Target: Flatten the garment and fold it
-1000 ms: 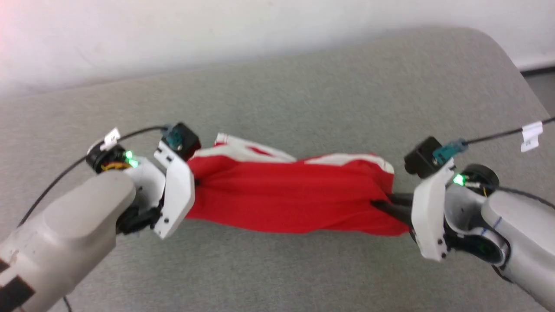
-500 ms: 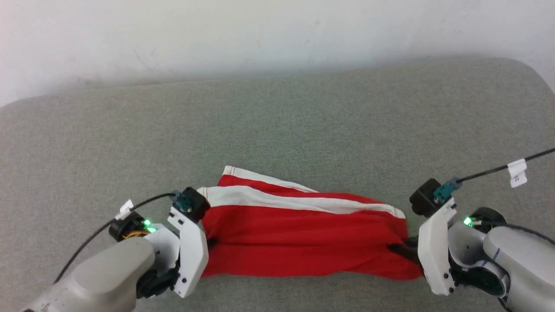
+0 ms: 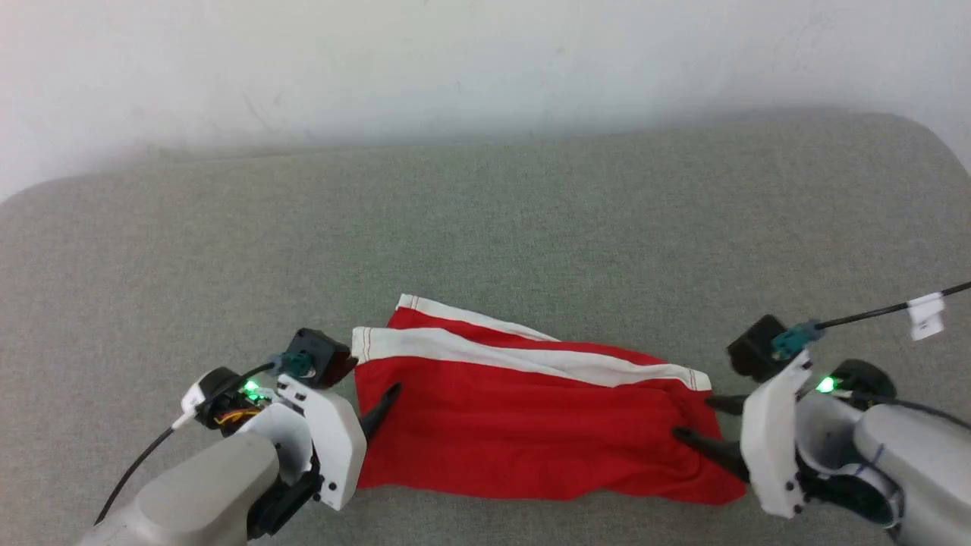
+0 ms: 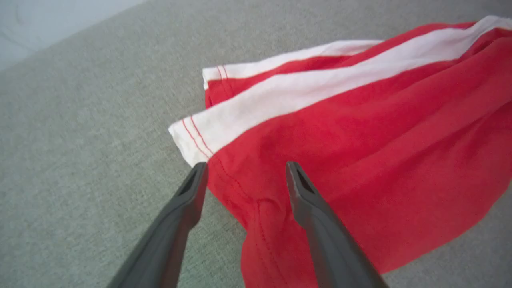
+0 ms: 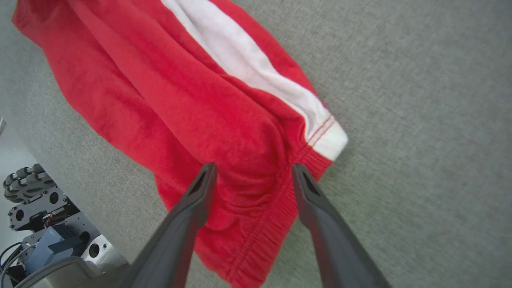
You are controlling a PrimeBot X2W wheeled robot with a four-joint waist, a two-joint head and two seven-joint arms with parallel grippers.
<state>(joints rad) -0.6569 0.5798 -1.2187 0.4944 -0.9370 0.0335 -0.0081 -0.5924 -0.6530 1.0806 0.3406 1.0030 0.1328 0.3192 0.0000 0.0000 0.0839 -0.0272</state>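
The red shorts (image 3: 523,425) lie spread on the grey surface, with a white side stripe (image 3: 523,355) along the far edge. My left gripper (image 3: 375,409) is at their left end and is open. In the left wrist view its fingertips (image 4: 198,172) straddle the hem corner of the shorts (image 4: 360,132) without clamping them. My right gripper (image 3: 694,421) is open at the right end. There its fingers (image 5: 300,176) spread over the gathered elastic waistband of the shorts (image 5: 192,104). No logo shows.
The grey fabric-covered surface (image 3: 485,227) stretches far beyond the shorts to a white wall (image 3: 485,61). Its near edge runs close under the shorts. The robot's wheeled base (image 5: 36,216) shows below that edge in the right wrist view.
Both grippers have gone from shut on the shorts' ends to open, and the shorts now lie slack on the surface. The head camera also shifted.
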